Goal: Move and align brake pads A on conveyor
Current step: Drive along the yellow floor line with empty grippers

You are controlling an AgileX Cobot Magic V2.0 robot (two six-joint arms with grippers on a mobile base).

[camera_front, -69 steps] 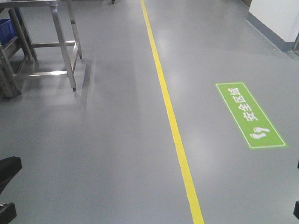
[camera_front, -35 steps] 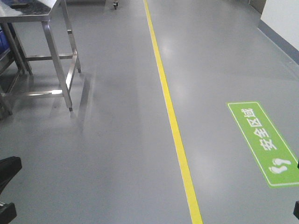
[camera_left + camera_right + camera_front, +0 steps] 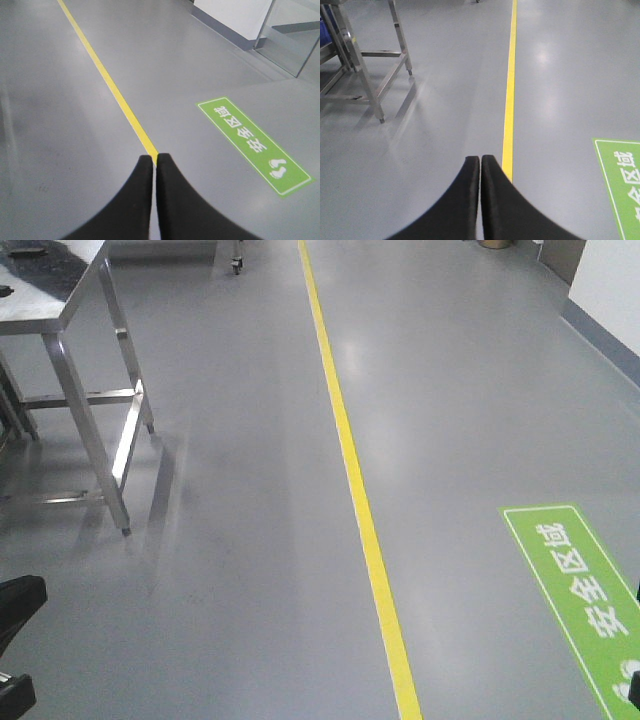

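You're holding L claw (image 3: pixel 154 160) and R claw (image 3: pixel 480 160) pressed closed, gripping nothing, above grey floor (image 3: pixel 240 540); steel worktop (image 3: pixel 62 302) standing far left.

Three forward views, common yellow line (image 3: pixel 350 470)

Sign (image 3: pixel 252 144): green strip with a white border, painted on the grey floor (image 3: pixel 50 125).
Sign text: white characters "安全区域", upside down in the left wrist view.
Sign symbol: white footprints (image 3: pixel 276 168) before the first character.

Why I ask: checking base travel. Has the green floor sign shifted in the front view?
Yes: in frame the green floor sign slid down and right, farther from the yellow line.
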